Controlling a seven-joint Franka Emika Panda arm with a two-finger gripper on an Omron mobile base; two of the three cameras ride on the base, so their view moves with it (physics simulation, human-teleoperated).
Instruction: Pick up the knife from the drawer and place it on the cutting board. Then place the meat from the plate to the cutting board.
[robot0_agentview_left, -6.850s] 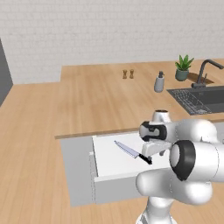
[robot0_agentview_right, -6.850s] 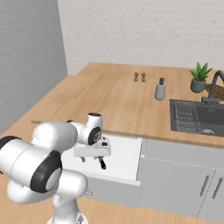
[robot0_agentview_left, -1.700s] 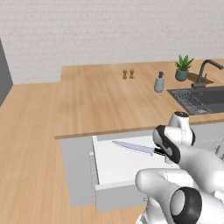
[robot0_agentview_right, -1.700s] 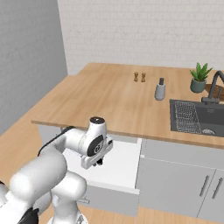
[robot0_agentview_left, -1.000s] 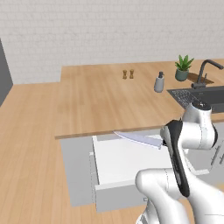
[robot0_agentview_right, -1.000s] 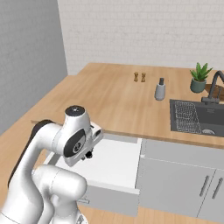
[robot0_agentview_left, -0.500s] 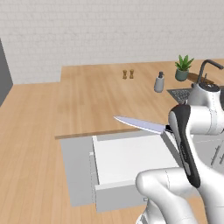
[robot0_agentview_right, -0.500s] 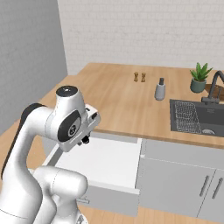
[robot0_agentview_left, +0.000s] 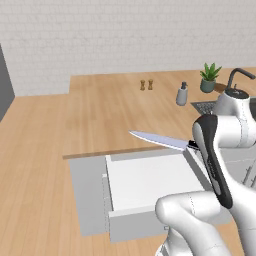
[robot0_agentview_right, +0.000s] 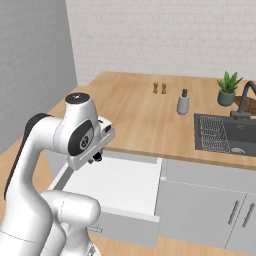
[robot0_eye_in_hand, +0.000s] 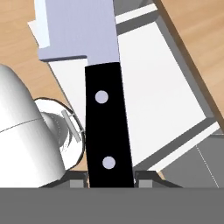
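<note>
**One knife lifted, one drawer open beneath it**

We take the drawer (robot0_agentview_left: 145, 180) as our landmark: one wide, shallow tray with a flat white inside and a light grey front panel, pulled out from under the wooden counter (robot0_agentview_left: 100, 115).

Nearest, above the drawer's right side, we count one gripper (robot0_eye_in_hand: 111, 177). Its two small dark fingertips (robot0_eye_in_hand: 78, 178) press on either side of the butt of a black handle, so the jaws are clamped on the knife (robot0_agentview_left: 160, 140). That is one chef's knife: a long, smooth, pointed silver blade and a short, flat black handle with two pale round rivets. It hangs clear of the drawer, roughly level, its tip reaching left over the counter edge just behind the drawer.

Behind the drawer, the counter is one broad straight slab of warm wood grain. Far behind the drawer we count two small brown shakers (robot0_agentview_left: 146, 85) standing side by side. To their right stand one grey bottle-shaped dispenser (robot0_agentview_left: 182, 94) and one green potted plant (robot0_agentview_left: 209, 77). Right of the drawer sits one dark sink (robot0_agentview_right: 225, 134) with a wire rack inside and one dark curved tap (robot0_agentview_right: 245, 104).
</note>
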